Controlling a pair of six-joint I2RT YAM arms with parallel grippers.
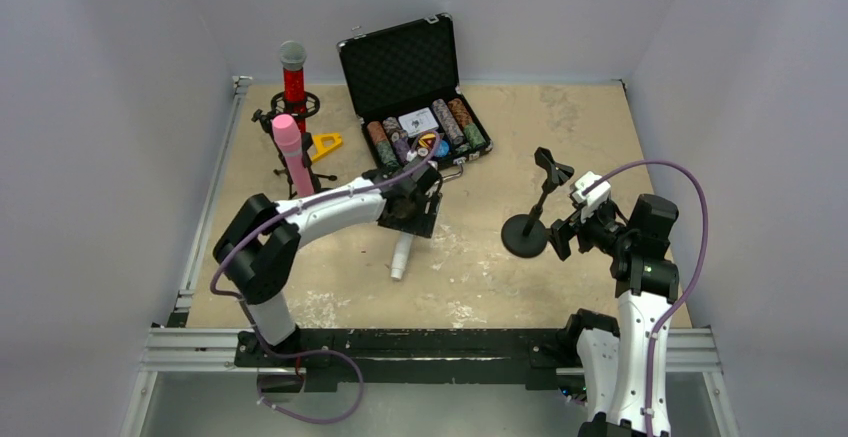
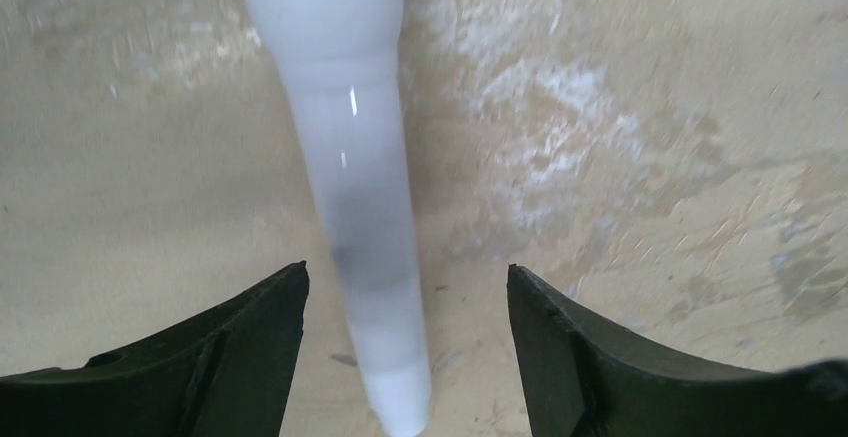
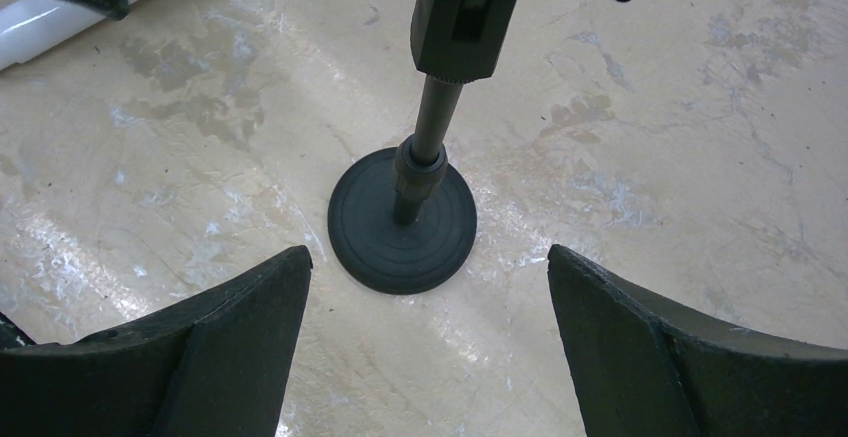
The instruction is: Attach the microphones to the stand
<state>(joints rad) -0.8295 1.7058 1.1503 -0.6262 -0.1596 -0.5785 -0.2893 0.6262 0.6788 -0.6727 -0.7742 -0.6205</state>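
A white microphone lies on the table, head away from the arms' bases. My left gripper hovers over its thin end. In the left wrist view the white microphone runs between the open fingers, with a gap on each side. A glittery red microphone and a pink microphone stand upright in holders at the back left. A black stand with a round base and an empty clip stands to the right. My right gripper is open beside it, and the stand's base lies just ahead of the right gripper.
An open black case holding poker chips sits at the back centre. A yellow triangular piece lies next to the pink microphone's holder. Walls close in on three sides, and a metal rail runs along the near edge.
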